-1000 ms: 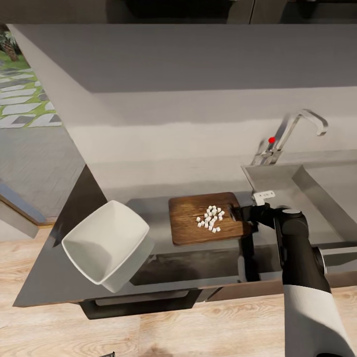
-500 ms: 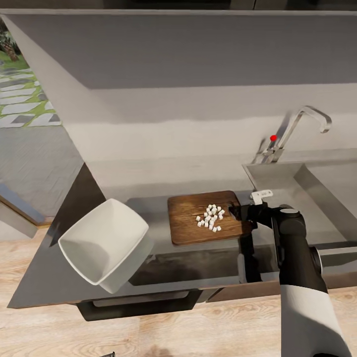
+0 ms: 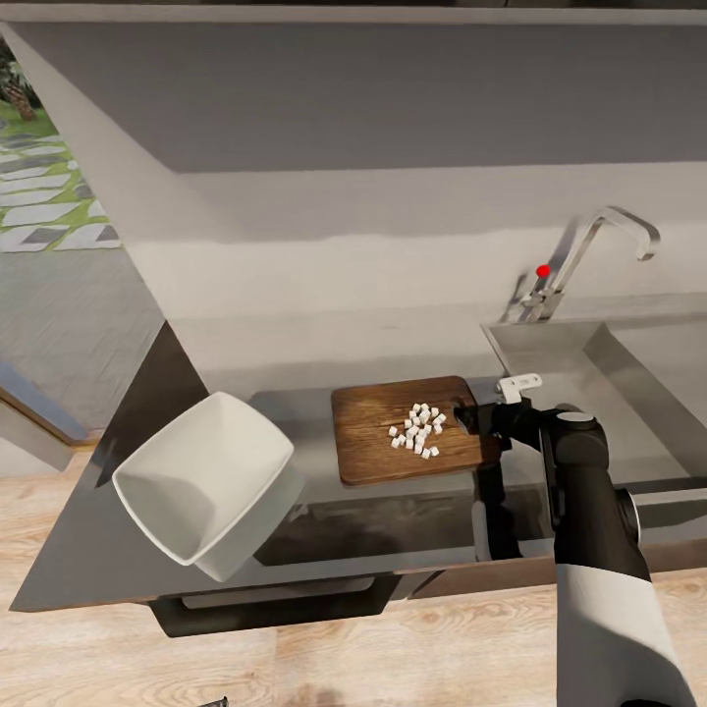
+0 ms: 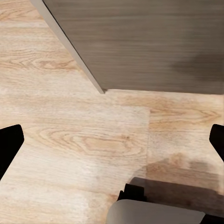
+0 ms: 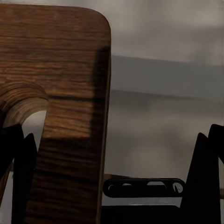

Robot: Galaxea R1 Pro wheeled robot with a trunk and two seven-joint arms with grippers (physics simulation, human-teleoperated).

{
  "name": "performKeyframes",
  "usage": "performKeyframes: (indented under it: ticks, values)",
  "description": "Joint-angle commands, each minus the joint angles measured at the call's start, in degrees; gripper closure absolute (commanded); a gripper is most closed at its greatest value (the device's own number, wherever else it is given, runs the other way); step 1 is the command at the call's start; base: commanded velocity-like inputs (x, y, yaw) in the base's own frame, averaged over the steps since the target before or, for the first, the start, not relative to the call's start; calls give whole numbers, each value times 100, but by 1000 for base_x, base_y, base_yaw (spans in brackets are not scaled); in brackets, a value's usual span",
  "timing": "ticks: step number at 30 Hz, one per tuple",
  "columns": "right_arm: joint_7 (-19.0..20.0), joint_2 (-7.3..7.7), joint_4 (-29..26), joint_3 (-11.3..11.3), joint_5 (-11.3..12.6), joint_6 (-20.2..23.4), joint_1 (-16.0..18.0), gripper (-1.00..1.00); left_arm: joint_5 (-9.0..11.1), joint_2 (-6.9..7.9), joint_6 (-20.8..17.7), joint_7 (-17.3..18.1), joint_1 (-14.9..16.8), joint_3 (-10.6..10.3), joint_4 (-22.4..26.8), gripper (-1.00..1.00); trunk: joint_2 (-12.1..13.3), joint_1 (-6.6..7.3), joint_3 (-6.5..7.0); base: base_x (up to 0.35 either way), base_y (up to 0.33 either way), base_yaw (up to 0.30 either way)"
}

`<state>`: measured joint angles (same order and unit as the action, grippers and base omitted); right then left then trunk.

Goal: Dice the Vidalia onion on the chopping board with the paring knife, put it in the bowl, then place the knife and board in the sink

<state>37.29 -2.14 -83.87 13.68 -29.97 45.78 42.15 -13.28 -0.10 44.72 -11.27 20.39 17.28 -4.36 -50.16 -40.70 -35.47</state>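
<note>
Chopping board [image 3: 393, 432] lies flat on the countertop [image 3: 324, 530], just beside the sink [image 3: 589, 373], w/ a loose pile of diced onion [image 3: 417, 432] near its middle; bowl [image 3: 201, 481] sits well apart toward the counter's left end, tilted. Right gripper [image 3: 469, 420] is at the board's handle-slot end; wrist view shows the board [image 5: 60, 93] corner off to one side between wide-spread fingers [image 5: 205, 177], nothing gripped. Left gripper [image 4: 112, 140] hangs over wood floor [image 4: 70, 140], fingers spread, empty. Judgement: board looks stiff, fairly light, smooth; best hold is the slot end, pinching the edge. Onion bits are loose and would slide off if tipped, so keep it level until over the bowl. Paring knife can't be made out.
</note>
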Motion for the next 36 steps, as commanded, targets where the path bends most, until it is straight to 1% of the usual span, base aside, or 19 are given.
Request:
performKeyframes:
  ticks: [1,36]
  values:
    - [59,-6,205,12,-71,27,4,100,-61,2,28,-42,9,28,-21,-100,-4,-2,-5,0,0,0]
    - [68,3,108,13,-88,80,4,100,-61,-6,28,-41,9,27,-21,-100,-4,-2,-5,0,0,0]
